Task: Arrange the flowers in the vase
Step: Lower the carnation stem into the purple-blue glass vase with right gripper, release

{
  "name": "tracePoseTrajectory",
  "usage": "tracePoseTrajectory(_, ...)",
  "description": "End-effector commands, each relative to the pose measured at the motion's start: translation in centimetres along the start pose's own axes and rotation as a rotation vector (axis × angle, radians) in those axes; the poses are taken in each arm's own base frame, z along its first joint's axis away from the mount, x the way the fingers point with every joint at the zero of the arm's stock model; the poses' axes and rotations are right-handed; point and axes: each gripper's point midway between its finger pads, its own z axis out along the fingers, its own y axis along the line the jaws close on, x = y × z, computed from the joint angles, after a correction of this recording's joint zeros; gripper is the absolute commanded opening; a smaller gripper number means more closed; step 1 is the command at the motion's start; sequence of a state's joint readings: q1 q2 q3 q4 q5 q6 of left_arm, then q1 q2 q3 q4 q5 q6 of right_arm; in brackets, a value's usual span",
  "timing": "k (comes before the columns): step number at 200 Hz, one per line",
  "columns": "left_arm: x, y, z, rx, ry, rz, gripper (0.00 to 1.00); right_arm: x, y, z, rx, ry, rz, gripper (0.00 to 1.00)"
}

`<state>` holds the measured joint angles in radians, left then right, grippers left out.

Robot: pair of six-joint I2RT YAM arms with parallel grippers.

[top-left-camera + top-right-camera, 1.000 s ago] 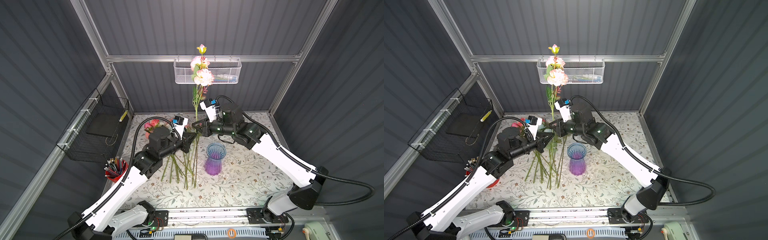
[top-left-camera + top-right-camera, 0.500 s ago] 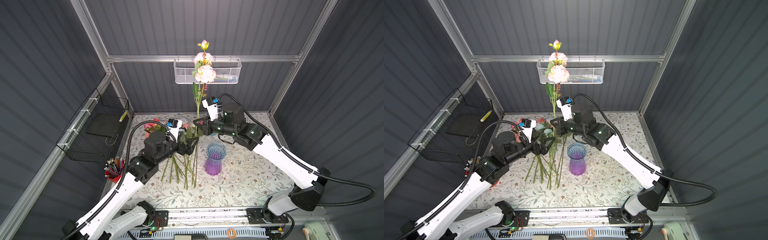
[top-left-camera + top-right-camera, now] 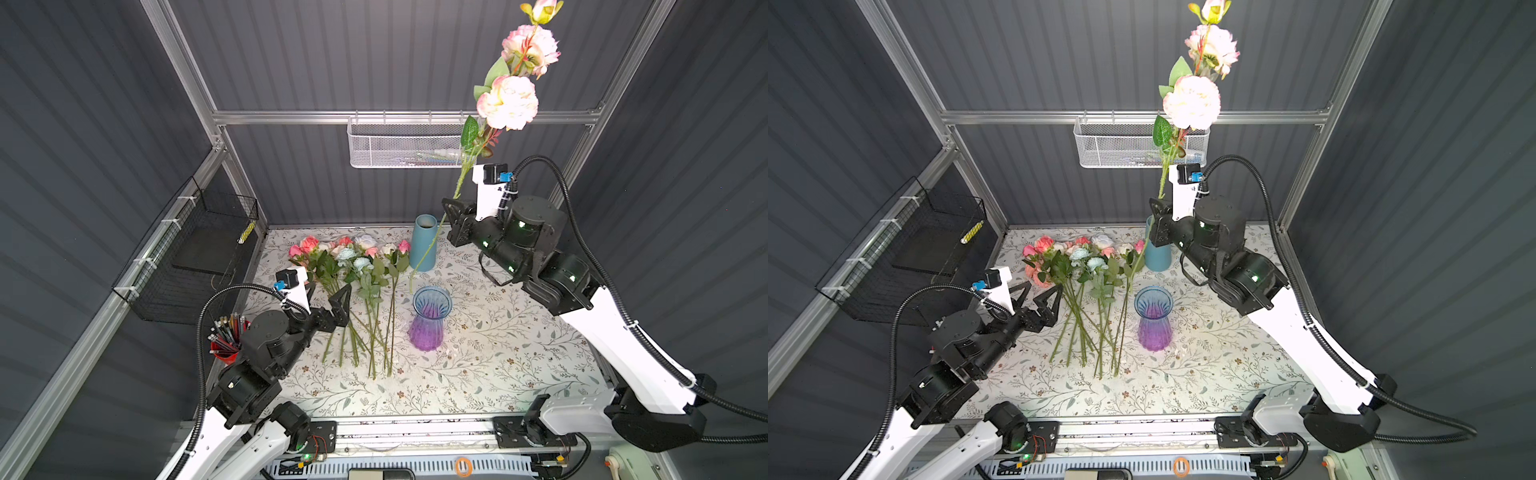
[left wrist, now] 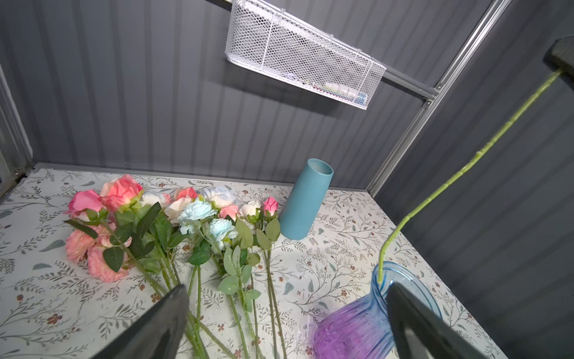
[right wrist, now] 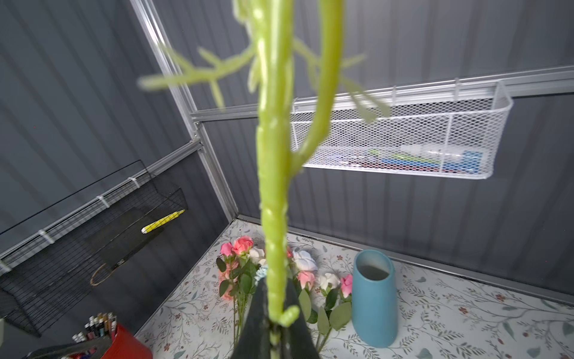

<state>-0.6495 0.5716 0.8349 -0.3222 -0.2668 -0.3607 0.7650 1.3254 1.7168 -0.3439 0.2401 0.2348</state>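
Flowers (image 3: 353,266) lie bunched on tabletop (image 3: 498,353) just beside glass vase (image 3: 430,320), on my left arm's side. Right end effector (image 3: 453,208) clamped on one pink-bloomed stem (image 3: 507,102), raised above the vase, lower tip at its rim. Left end effector (image 3: 1042,293): jaws wide apart, empty, beyond the bunch from the vase.

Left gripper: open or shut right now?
Open. The left gripper has its fingers spread wide apart in both top views and the left wrist view, and it grips nothing.
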Motion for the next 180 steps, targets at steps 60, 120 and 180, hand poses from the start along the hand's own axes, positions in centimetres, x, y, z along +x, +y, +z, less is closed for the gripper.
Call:
tracePoseTrajectory(60, 2.2, 0.9, 0.6, -0.048, 0.069, -0.046, 1.0, 3.8, -3.3, -2.9, 0.104, 0.083, 0.008, 0.0)
tracePoseTrajectory(120, 5.7, 1.6, 1.8, -0.061, 0.133, -0.12, 1.0, 10.4, -4.7, -2.9, 0.139, 0.202, 0.064, 0.03)
tracePoseTrajectory(180, 8.5, 2.2, 3.4, -0.096, 0.196, -0.181, 0.99, 18.0, -4.0, -1.1, 0.095, 0.382, 0.159, 0.1)
